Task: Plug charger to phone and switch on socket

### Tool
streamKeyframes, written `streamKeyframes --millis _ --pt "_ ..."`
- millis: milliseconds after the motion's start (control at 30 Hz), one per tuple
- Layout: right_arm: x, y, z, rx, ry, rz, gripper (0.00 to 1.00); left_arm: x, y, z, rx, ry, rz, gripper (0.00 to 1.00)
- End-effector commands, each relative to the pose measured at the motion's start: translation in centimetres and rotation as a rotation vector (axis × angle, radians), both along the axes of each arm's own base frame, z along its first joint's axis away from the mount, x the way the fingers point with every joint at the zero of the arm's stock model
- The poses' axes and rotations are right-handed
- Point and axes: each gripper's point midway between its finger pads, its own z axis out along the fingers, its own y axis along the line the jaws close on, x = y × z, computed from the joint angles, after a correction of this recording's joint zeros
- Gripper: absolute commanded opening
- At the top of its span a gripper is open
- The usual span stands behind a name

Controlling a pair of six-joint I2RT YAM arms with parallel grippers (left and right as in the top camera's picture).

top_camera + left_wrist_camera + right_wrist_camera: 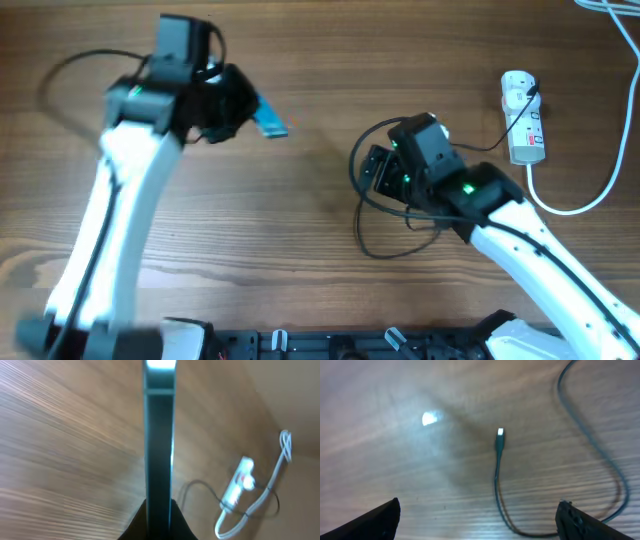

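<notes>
My left gripper [240, 112] is shut on the phone [268, 118], which sticks out to the right, tilted, above the table. In the left wrist view the phone [159, 440] stands edge-on between the fingers [159, 525]. My right gripper [378, 170] is open over the charger cable [372, 238]. In the right wrist view the thin black cable [498, 490] lies on the wood between the spread fingers [480, 517], its small plug [500, 440] pointing away. The white socket strip [522, 116] lies at the far right and also shows in the left wrist view [236, 485].
The socket's thick white cord [590, 195] loops along the right edge of the wooden table [300, 250]. The charger cable runs from the strip round to the right gripper. A dark rail [330, 345] lies at the front edge.
</notes>
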Motion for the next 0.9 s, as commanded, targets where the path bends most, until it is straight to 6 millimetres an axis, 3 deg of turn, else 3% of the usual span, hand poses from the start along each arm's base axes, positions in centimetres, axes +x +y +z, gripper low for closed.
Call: streamKeyframes --millis 0,167,300,433,500,567,700,867 --pt "-0.5 2.3 -0.8 0.055 0.066 0.131 1.0 -1.7 6.3 1.8 0.29 -0.057 0.168 0.04" --pt "-0.3 1.2 -1.7 -0.019 0.236 0.143 1.0 -2.9 6.7 0.7 0.32 0.012 0.164 0.04" --pt "1.4 0.9 -4.9 -0.072 0.328 0.119 0.99 -3.3 6.7 0.0 0.323 0.047 0.154 0.04" --pt "2.5 1.6 -9.3 -0.092 0.396 0.098 0.84 -3.6 6.7 -0.1 0.327 0.061 0.152 0.04" --pt "2.4 1.6 -11.9 -0.112 0.459 0.062 0.66 -3.6 6.7 -0.2 0.327 0.063 0.152 0.04" --pt "2.2 1.5 -13.7 -0.131 0.498 0.061 0.61 -3.6 6.7 -0.2 0.327 0.064 0.152 0.04" --pt "1.9 1.7 -16.2 -0.152 0.537 0.065 0.49 -3.6 6.7 -0.2 0.327 0.063 0.152 0.04" --pt "2.5 2.8 -16.5 -0.173 0.479 0.093 0.48 -3.6 6.7 -0.2 0.327 0.064 0.152 0.04"
